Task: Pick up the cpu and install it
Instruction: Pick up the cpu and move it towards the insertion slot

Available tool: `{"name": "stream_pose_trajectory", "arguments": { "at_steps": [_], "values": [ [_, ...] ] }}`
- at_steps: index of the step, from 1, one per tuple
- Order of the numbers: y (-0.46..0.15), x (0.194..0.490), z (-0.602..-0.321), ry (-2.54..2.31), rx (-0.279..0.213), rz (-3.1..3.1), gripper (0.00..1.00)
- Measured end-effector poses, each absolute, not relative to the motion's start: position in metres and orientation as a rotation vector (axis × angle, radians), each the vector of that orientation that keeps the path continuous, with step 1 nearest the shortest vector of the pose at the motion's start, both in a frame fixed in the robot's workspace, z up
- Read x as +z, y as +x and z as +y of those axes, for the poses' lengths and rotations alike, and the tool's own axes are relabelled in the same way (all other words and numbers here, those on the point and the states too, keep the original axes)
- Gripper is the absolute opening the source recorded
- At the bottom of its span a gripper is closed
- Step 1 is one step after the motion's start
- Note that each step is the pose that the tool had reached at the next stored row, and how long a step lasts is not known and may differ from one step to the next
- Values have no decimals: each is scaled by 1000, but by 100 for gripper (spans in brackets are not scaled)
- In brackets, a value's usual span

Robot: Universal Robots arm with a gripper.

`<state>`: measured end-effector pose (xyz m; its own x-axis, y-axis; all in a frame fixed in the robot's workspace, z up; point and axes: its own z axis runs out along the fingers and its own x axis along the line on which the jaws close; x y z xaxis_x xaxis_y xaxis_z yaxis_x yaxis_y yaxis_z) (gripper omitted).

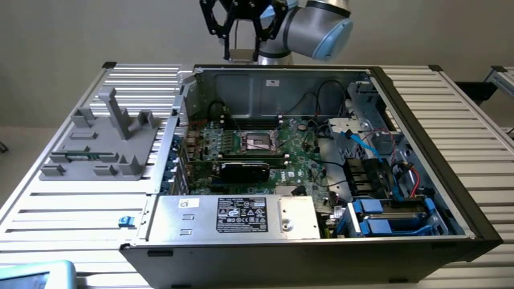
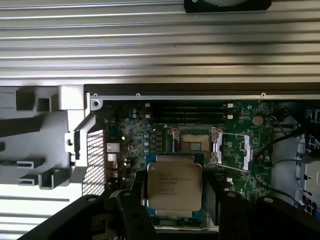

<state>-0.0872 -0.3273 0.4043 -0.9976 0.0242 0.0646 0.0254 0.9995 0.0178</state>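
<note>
My gripper (image 1: pixel 241 53) hangs high over the rear wall of the open computer case (image 1: pixel 449 198), shut on the cpu (image 1: pixel 240 49). In the wrist view the cpu (image 2: pixel 174 186), a flat square chip with a silver-beige printed top, sits between the black fingers (image 2: pixel 134 207), held level with its top facing the camera. Far below it lies the motherboard's dark square socket (image 2: pixel 194 143), with its metal frame (image 2: pixel 236 151) swung open to one side. In the exterior view the socket (image 1: pixel 259 141) is in the middle of the green board, well below and in front of the gripper.
A grey plastic fixture (image 1: pixel 105 144) stands on the slatted table (image 1: pixel 72 211) at the exterior view's left. Inside the case are a black card (image 1: pixel 245 170), a silver power supply (image 1: pixel 233 217), loose cables (image 1: pixel 362 144) and blue drive bays (image 1: pixel 386 218).
</note>
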Motion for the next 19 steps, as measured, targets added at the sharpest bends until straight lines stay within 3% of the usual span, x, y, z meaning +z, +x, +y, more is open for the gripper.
{"name": "stream_pose_trajectory", "arguments": {
  "at_steps": [19],
  "values": [
    [-60, 374, -315, -74, -30, -3076, 56]
  ]
}}
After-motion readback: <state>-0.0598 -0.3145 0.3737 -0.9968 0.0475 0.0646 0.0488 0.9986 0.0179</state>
